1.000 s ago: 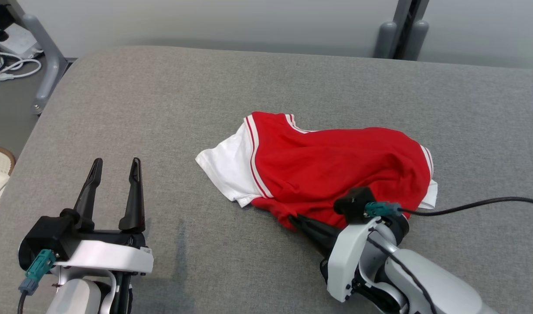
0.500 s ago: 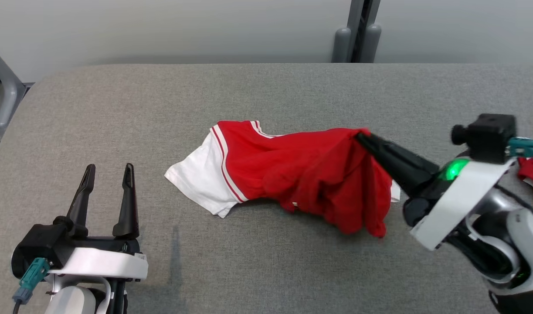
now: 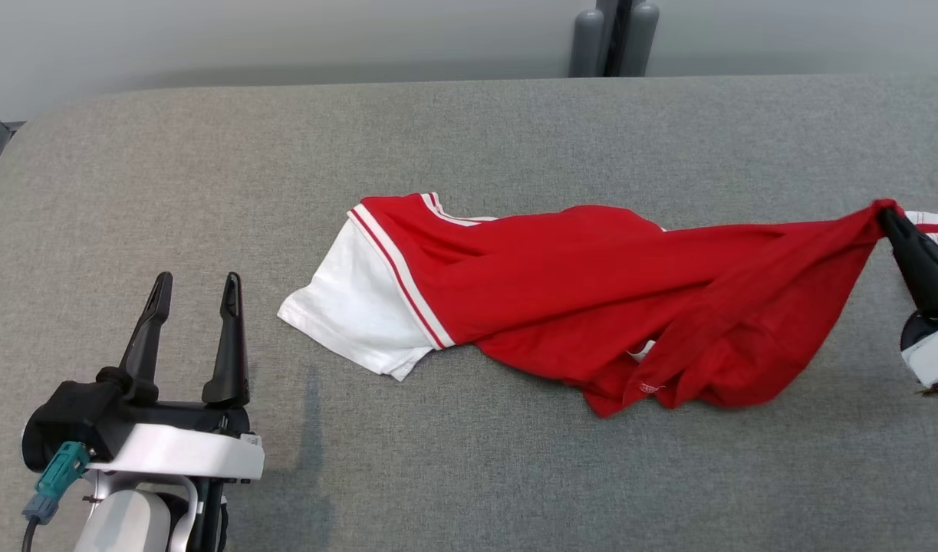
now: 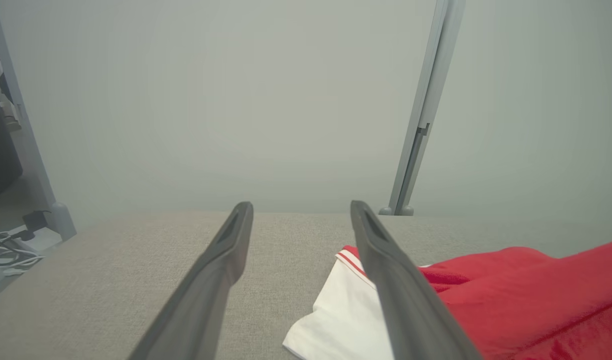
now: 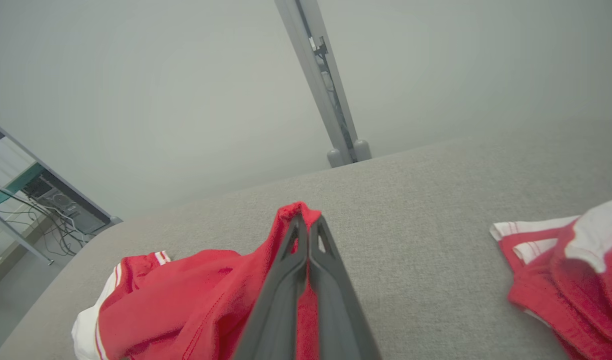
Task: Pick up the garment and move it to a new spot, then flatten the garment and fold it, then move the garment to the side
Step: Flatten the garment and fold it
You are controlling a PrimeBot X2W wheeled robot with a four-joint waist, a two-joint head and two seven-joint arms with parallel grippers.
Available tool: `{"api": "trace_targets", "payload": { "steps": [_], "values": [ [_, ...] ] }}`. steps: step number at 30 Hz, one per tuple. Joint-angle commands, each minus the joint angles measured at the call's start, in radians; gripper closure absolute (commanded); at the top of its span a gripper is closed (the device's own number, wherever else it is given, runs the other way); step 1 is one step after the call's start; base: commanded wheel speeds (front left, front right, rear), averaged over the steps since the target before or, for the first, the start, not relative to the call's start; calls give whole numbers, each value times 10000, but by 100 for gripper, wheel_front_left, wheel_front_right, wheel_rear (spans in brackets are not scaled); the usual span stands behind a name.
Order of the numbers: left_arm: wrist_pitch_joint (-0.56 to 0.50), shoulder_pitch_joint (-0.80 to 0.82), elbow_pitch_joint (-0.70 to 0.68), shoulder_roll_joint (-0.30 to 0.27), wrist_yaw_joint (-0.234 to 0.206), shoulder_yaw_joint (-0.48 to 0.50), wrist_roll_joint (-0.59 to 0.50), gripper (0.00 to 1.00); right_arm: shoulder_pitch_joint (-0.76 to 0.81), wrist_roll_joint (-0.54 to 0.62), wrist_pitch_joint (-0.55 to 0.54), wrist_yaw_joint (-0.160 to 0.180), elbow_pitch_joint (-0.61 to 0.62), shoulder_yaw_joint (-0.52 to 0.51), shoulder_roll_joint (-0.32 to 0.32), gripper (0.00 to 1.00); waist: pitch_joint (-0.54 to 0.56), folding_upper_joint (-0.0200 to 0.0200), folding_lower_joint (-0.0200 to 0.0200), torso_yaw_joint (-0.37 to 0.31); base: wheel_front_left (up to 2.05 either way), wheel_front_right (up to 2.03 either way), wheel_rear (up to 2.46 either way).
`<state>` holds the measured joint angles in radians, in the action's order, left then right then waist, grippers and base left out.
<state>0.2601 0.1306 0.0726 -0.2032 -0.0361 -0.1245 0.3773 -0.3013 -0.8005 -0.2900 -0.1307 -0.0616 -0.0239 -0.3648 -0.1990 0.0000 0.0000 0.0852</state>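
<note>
The grey padded table (image 3: 469, 138) fills most of my head view. Across the middle of the frame lies the red shirt (image 3: 591, 291), its long axis running left to right, with the white sleeve (image 3: 346, 307) at centre left and the other end lifted at the right edge. My right gripper (image 3: 889, 217) is clenched on that raised red end. My left gripper (image 3: 196, 285) waits at lower left, fingers spread and holding nothing, just down-left of the sleeve. I judge it the nearer arm for that end.
</note>
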Motion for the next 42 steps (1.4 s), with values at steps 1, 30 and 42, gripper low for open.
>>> {"api": "trace_targets", "payload": {
  "steps": [1, 30, 42],
  "values": [
    [25, 149, 5, -20, 34, 16, -61, 0, -102, 229, 283, -1, -311, -85, -71, 100, -106, 0, 0, -10, 0, 0, 0],
    [-27, -314, 130, -136, 15, 136, -253, 0, 16, 3779, 5413, -1, -4036, -405, 768, 0, 815, 0, 0, -510, 0, 0, 0],
    [-293, -892, -200, -209, -173, -12, -207, 0, 2214, 5146, 3468, -1, 350, -44, 2062, 0, 1378, 0, 0, -812, 0, 0, 0]
  ]
}}
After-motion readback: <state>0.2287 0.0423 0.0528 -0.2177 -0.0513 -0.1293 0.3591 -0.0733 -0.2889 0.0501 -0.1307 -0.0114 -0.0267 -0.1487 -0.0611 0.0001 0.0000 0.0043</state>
